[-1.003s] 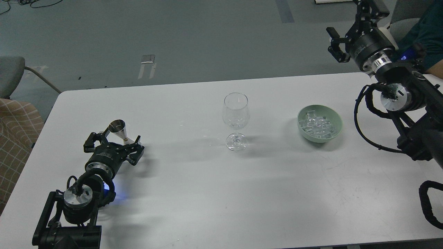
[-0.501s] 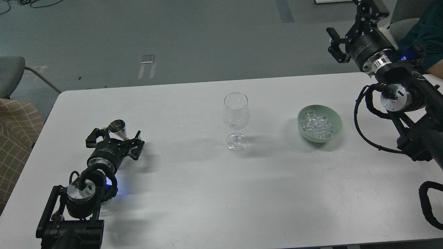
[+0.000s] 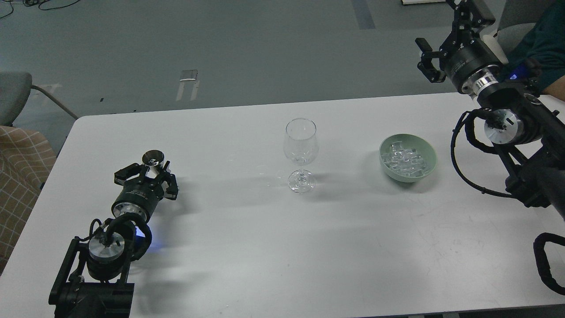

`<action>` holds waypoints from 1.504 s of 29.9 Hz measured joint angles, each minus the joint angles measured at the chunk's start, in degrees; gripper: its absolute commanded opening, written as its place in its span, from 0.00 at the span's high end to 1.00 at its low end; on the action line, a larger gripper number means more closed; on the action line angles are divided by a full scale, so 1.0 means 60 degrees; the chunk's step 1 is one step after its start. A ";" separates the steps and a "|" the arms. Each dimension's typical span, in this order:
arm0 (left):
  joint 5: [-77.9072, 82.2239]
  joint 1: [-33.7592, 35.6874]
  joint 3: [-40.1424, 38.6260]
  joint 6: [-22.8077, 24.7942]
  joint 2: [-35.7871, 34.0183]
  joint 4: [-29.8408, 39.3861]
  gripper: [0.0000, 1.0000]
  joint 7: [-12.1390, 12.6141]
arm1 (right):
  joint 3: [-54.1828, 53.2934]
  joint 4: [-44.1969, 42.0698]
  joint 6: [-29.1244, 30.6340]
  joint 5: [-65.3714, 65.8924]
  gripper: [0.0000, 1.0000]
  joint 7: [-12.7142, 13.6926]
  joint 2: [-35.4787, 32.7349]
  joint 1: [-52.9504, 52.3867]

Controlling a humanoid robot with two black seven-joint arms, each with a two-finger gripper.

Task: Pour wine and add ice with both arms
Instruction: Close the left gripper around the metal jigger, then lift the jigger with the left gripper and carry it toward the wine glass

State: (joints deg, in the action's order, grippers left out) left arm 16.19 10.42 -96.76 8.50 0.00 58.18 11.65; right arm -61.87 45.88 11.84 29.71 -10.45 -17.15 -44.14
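Observation:
A clear, empty wine glass (image 3: 301, 152) stands upright at the table's middle. The ice (image 3: 405, 160), a heap of small clear cubes, lies in a pale green bowl (image 3: 426, 168) to its right. A small silver metal jigger cup (image 3: 152, 158) stands at the left of the table. My left gripper (image 3: 152, 171) lies low on the table with its fingers drawn in against the jigger's lower part. My right gripper (image 3: 438, 31) is open and empty, raised high beyond the table's far right corner, well above and behind the bowl.
The white table (image 3: 247, 247) has rounded far corners. A grey chair (image 3: 15, 95) and a checked cushion (image 3: 20, 176) stand off its left edge. A person in dark teal (image 3: 545, 42) sits behind my right arm.
My left gripper slid forward and turned to line up with the jigger, and its fingers narrowed onto it. My right gripper sank slightly.

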 measured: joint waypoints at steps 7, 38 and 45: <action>0.0055 -0.0013 -0.0055 0.0214 0.0000 -0.0115 1.00 -0.0085 | -0.0001 0.0000 -0.0009 0.0000 0.00 0.0000 -0.0022 0.0019; -0.0502 0.0203 0.0208 -0.1224 -0.0001 0.2371 1.00 0.0583 | -0.0001 0.0003 -0.0113 0.0000 0.00 0.0000 0.0001 0.0113; -0.0483 0.0366 0.0845 -0.1796 -0.0001 0.2945 1.00 0.0606 | -0.0001 0.0013 -0.0113 0.0000 0.00 0.0000 0.0002 0.0123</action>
State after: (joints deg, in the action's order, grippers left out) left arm 13.29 12.62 -91.69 -2.28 -0.01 75.85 15.29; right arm -61.88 45.96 11.16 29.71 -10.46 -17.14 -43.40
